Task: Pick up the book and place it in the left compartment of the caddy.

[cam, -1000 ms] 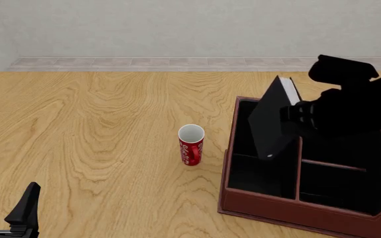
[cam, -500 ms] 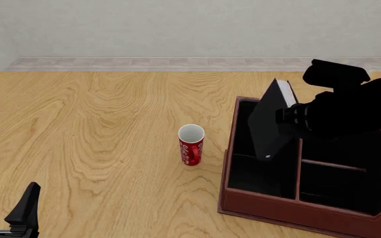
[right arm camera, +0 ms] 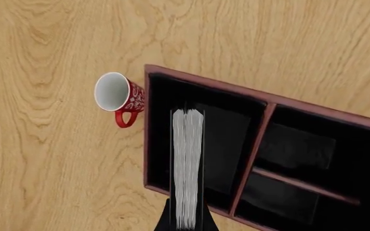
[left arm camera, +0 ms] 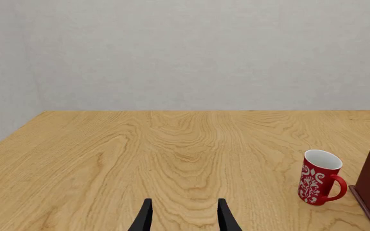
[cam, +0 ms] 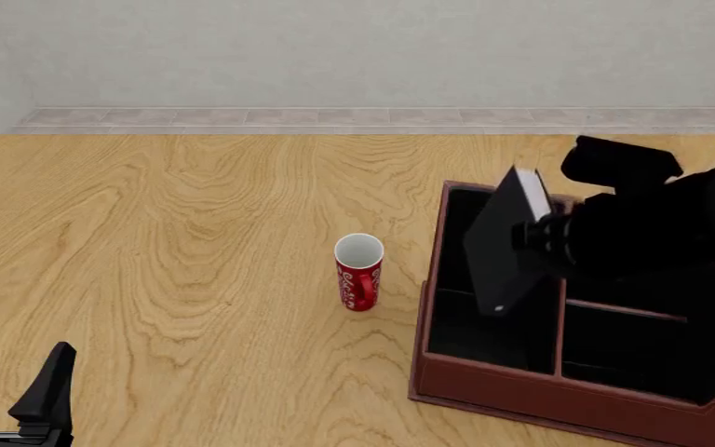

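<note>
Right jaws (right arm camera: 186,222) are pinching the book (cam: 506,244) by one end, so it hangs tilted, lower corner dipping into the left compartment (cam: 454,279) of the caddy (cam: 557,396). So the pickup's done; what's left, I'd say, is lowering it fully and letting go. Left jaws (left arm camera: 183,216) are spread with nothing between them, low over the tabletop (cam: 171,242), well apart from everything. The book's a plain black hardcover with white page edges. The caddy's a dark red-brown box, black inside, with thin dividers. A glossy red patterned mug (cam: 359,272) stands just beside the caddy on light woodgrain
</note>
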Robot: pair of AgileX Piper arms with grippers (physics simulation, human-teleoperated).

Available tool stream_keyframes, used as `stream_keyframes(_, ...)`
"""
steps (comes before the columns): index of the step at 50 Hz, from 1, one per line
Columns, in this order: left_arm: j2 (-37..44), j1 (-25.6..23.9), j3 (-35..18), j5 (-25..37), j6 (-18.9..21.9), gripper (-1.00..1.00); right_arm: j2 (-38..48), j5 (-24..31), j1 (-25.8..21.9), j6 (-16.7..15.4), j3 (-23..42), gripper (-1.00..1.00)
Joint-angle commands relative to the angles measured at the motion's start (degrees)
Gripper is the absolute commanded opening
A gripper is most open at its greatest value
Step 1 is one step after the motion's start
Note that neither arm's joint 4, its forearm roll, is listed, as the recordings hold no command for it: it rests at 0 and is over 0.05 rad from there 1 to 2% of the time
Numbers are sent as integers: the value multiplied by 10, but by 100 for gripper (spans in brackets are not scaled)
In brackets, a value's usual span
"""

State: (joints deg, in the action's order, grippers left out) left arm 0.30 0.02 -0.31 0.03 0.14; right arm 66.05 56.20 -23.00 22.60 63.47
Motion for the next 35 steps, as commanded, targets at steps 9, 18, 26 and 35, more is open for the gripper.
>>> stream_keyframes(9, 0, 0, 1, -1, 0, 100, 4, -24, -4, 16, -18, -100)
stream_keyframes(18, 0, 0, 1, -1, 0, 100, 7, -32, -2, 16, -28, -100)
stream_keyframes(26, 0, 0, 1, -1, 0, 100, 14, -43, -3, 17, -37, -100)
stream_keyframes(35, 0, 0, 1, -1, 0, 100, 20, -56, -5, 22, -50, -100)
